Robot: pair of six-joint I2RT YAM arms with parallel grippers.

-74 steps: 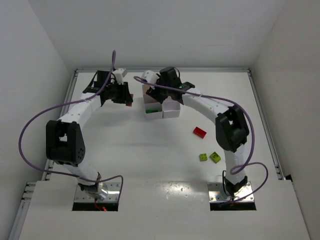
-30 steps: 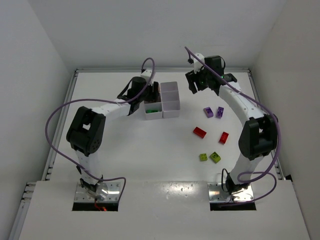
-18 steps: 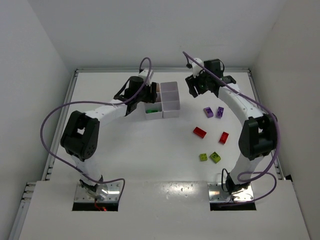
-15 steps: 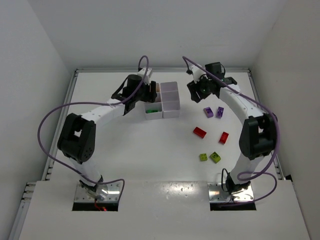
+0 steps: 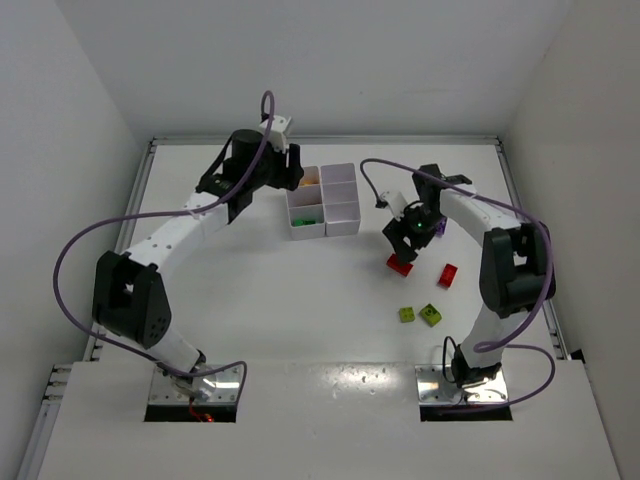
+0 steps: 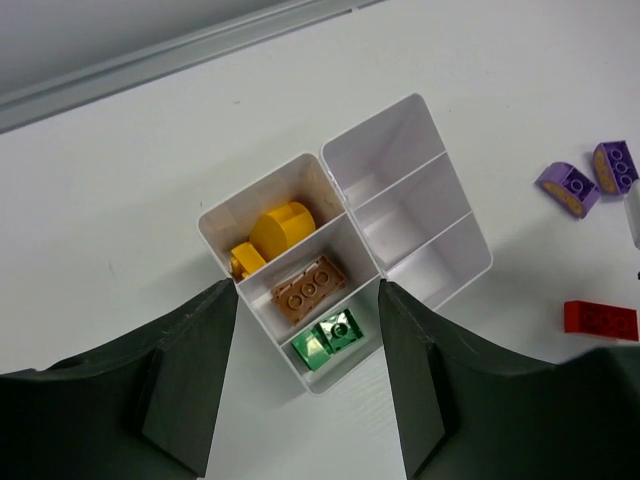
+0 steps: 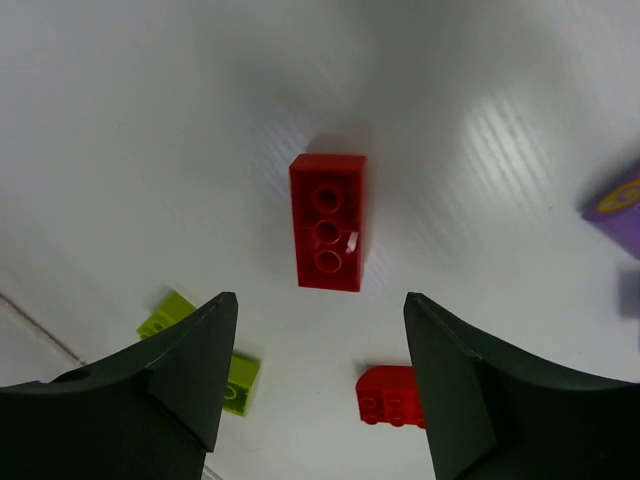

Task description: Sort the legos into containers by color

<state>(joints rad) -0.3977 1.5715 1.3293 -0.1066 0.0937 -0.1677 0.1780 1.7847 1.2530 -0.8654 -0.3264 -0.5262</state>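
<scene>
The white six-compartment tray (image 5: 344, 212) stands at the far middle of the table. In the left wrist view its (image 6: 322, 158) left column holds yellow pieces (image 6: 275, 230), an orange brick (image 6: 310, 287) and green bricks (image 6: 328, 338); the right column is bare. My left gripper (image 5: 290, 176) hangs open and empty above the tray's left side (image 6: 305, 400). My right gripper (image 5: 404, 238) is open and empty just above a long red brick (image 5: 400, 264), which lies beyond its fingertips in the right wrist view (image 7: 328, 220). Its jaws (image 7: 320, 390) stand wide apart.
A second red brick (image 5: 447, 275) lies right of the first and also shows in the right wrist view (image 7: 390, 395). Two lime bricks (image 5: 407, 314) (image 5: 431, 315) lie nearer the bases. Purple bricks (image 6: 567, 187) (image 6: 612, 165) lie right of the tray, partly under the right arm.
The right arm has swung from the far side down to above the long red brick. The left gripper has drawn back up and left from the tray.
</scene>
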